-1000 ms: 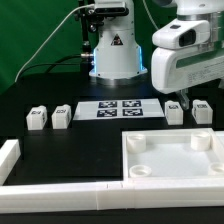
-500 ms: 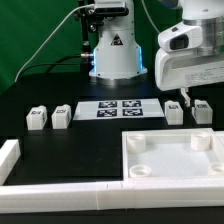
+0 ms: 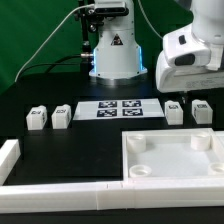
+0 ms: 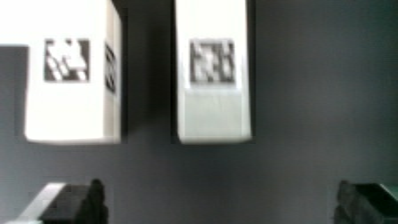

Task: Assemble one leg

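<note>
Four small white legs with black-and-white tags lie on the black table. Two lie at the exterior view's left (image 3: 38, 118) (image 3: 61, 115) and two at its right (image 3: 173, 112) (image 3: 201, 112). My gripper (image 3: 186, 96) hangs just behind the two right legs, touching neither. In the wrist view these two legs (image 4: 75, 75) (image 4: 217, 75) lie side by side on the table, beyond my gripper (image 4: 222, 205). The gripper is open and empty, with dark fingertips (image 4: 71, 200) spread wide apart.
The marker board (image 3: 120, 109) lies between the leg pairs. The large white square panel (image 3: 170, 160) with round holes lies in front at the exterior view's right. Long white border bars (image 3: 70, 190) run along the front and left. The robot base (image 3: 112, 50) stands behind.
The gripper has turned, staying just behind the two right legs. The legs have not moved.
</note>
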`<state>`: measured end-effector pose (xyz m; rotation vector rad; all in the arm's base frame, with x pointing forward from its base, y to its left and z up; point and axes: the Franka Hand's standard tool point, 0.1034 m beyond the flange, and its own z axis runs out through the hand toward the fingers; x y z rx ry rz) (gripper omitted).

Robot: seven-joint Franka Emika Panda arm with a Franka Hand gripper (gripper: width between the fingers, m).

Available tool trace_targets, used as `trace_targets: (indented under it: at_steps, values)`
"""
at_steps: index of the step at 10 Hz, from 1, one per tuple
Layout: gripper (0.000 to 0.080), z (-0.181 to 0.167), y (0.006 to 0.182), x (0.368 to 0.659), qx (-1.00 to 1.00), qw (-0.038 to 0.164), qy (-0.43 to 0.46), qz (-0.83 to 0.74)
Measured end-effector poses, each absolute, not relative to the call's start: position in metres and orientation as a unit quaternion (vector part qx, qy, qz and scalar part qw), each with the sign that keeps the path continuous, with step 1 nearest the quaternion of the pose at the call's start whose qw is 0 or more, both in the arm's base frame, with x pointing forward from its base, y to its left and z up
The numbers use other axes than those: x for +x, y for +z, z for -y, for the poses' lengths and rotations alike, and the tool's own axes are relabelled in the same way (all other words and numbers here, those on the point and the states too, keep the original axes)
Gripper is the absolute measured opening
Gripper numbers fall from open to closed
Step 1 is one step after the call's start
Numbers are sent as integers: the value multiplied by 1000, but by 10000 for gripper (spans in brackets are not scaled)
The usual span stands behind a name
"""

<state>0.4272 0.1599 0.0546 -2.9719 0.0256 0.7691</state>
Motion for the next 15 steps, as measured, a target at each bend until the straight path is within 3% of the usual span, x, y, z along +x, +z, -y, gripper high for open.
trace_targets:
  at_steps: [4,6,15]
  values:
    - [649,-158,53,427,-927,36,374,2]
    - [649,-173,47,411,-918,13,396,-22]
    - [649,-174,16,385,-911,8,413,-17]
